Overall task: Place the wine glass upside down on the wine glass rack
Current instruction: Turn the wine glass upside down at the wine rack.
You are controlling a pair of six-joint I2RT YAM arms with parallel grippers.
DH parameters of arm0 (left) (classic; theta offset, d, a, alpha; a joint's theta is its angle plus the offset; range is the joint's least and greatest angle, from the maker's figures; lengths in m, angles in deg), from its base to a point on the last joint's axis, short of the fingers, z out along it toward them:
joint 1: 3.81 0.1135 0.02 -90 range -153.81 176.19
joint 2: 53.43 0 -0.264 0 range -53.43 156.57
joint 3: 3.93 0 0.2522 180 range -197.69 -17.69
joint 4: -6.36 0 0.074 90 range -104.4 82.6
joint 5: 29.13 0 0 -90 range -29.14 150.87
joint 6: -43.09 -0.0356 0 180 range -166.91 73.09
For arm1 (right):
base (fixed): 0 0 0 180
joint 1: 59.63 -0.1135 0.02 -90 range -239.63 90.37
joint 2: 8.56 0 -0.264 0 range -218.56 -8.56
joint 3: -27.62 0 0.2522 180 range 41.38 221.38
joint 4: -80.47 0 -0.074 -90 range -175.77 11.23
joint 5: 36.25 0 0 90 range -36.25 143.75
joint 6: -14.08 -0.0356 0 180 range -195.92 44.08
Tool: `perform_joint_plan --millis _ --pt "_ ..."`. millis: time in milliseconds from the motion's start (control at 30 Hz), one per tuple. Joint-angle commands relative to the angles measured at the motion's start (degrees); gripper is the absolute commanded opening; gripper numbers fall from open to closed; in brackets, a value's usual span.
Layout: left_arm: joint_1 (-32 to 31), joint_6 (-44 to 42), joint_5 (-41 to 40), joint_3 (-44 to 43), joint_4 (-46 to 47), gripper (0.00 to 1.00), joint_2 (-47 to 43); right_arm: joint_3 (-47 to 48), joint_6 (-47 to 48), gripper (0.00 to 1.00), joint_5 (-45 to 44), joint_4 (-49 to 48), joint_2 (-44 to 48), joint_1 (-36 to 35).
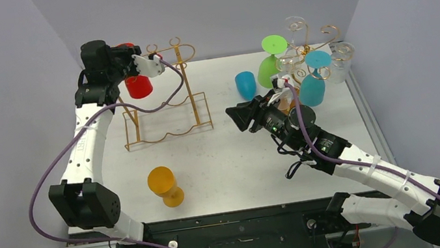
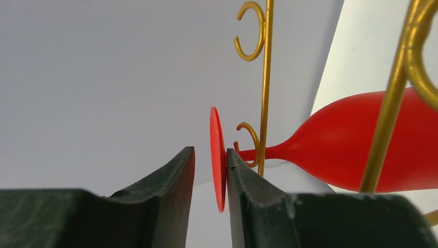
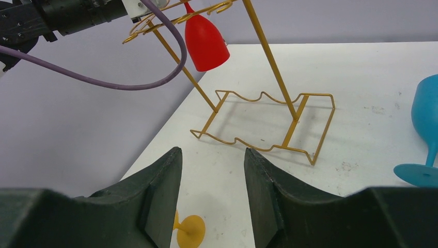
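wine glass (image 1: 139,86), the one red one, hangs bowl down from the top of the left gold rack (image 2: 391,103) at the far left of the table (image 1: 236,161). there are two gold racks. the second rack (image 1: 308,37) at the far right carries one green glass (image 1: 268,70), one teal glass (image 1: 312,89) and clear glasses (image 1: 341,61). one blue glass (image 1: 246,85) lies on its side and one orange glass (image 1: 165,186) stands upright on the table.

the left arm reaches up and far forward. the left claw (image 2: 209,155) is narrowly parted around the red foot (image 2: 219,155), which touches one finger with a gap to the other. the right arm stretches diagonally to mid-table, and the right claw (image 3: 213,155) is about half parted, holding nothing, aimed at the left rack.

the clear glasses overlap too much to count. the right wrist view cuts off the blue glass.
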Motion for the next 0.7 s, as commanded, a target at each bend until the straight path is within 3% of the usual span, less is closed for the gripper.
perform_joint_plan --millis 0,133,367,667 --pt "0.4 -1.0 1.3 -2.8 -2.6 0.3 -2.9 2.7 -0.4 0.44 0.1 -0.6 0.1 0.6" --pt "0.3 -1.4 1.2 -3.3 -4.7 0.39 -3.1 2.8 -0.7 0.44 -0.1 -0.2 0.2 0.7" --pt "0.4 -0.7 1.6 -5.2 -8.2 0.63 -3.6 2.8 -0.9 0.46 -0.1 0.1 0.2 0.8" --pt "0.5 0.1 4.2 -8.9 -14.3 0.73 -5.1 3.5 -0.6 0.47 -0.5 1.4 0.7 0.9"
